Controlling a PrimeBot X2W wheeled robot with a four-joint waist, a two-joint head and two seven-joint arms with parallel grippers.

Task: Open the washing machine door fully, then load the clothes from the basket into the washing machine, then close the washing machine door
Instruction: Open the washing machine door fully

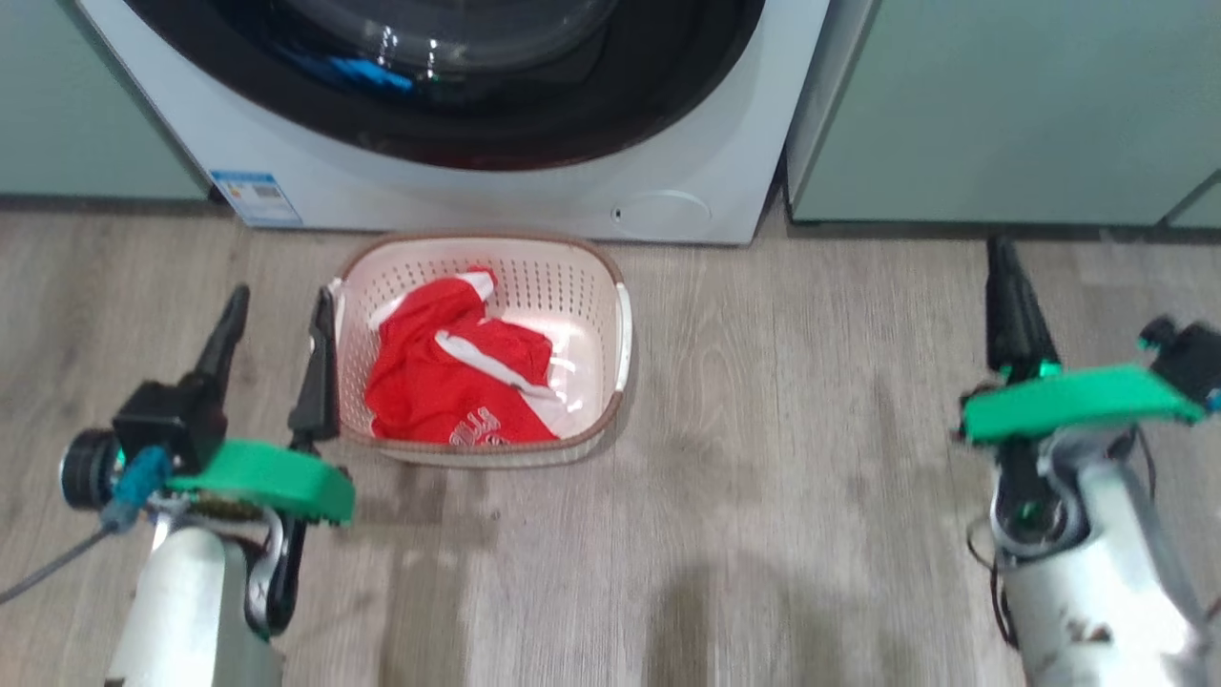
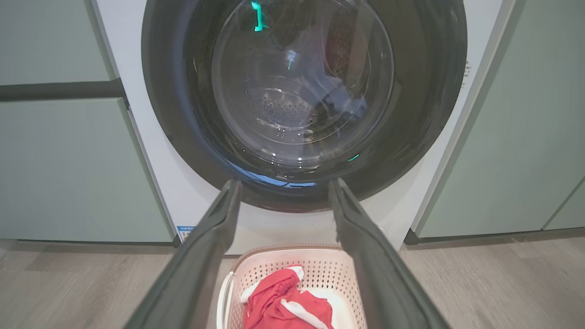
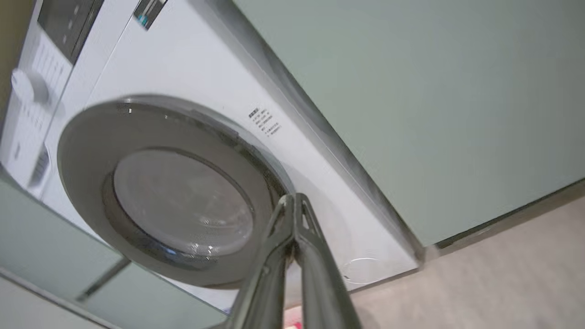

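Washing machine door, closed flush on the washing machine, directly behind the basket. Left of the basket, left gripper, fingers spread wide and empty, inner finger just beside the rim. Inside the basket, red clothes, awaiting loading. Well right of the basket, right gripper, fingers pressed together on nothing, probably narrowed to hook the door edge first.
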